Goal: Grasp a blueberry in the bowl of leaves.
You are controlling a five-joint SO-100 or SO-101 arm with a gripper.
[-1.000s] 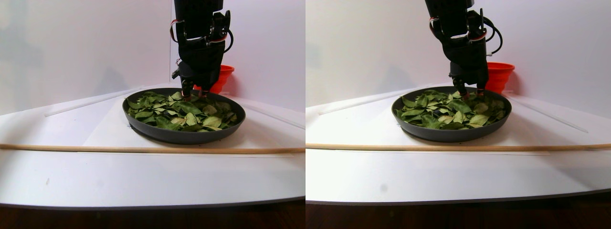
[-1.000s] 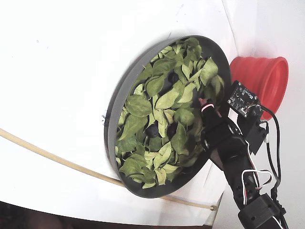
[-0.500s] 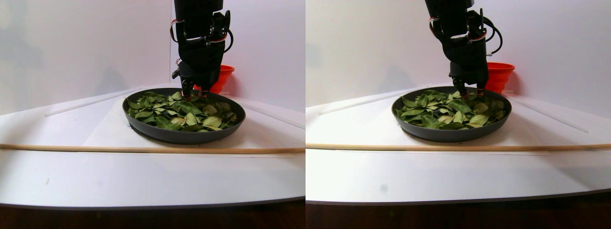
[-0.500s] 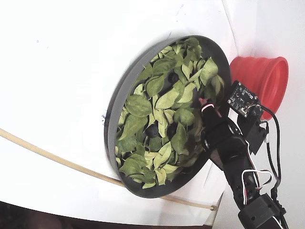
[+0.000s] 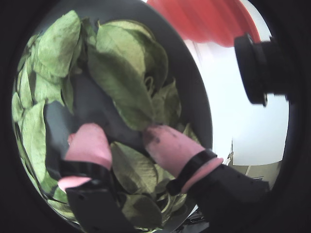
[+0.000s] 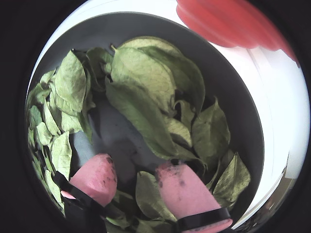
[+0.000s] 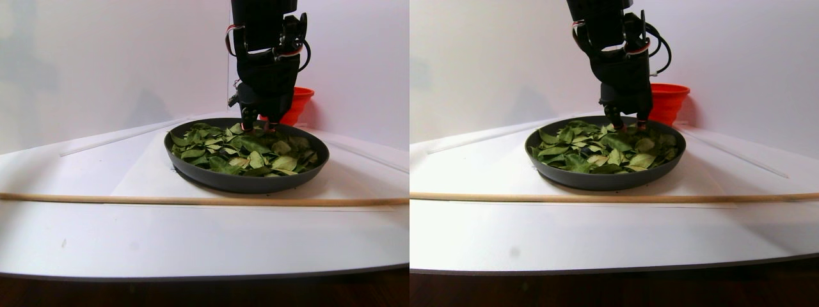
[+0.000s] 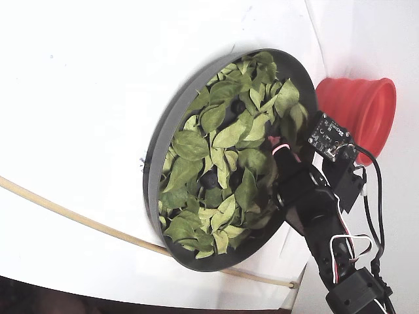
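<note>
The dark grey bowl [image 5: 194,77] [image 6: 228,82] [image 7: 246,182] [image 8: 157,150] holds loosely heaped green leaves [image 5: 121,82] [image 6: 141,73] [image 7: 243,150] [image 8: 216,163]. My gripper [image 5: 121,133] [image 6: 135,167] [image 7: 256,125] [image 8: 273,156] has pink fingertips [image 5: 90,143] and is open, with its tips down among the leaves at the bowl's far side in the stereo pair view. Only a leaf and bare bowl floor lie between the fingers. No blueberry shows in either wrist view. In the fixed view small dark round spots [image 8: 208,178] sit between leaves; I cannot tell what they are.
A red plastic cup [image 5: 204,19] [image 6: 233,22] [image 7: 297,102] [image 8: 357,108] stands just behind the bowl. A thin wooden stick [image 7: 192,200] [image 8: 65,216] lies across the white table in front of the bowl. A black camera module [image 5: 257,68] juts out beside the gripper.
</note>
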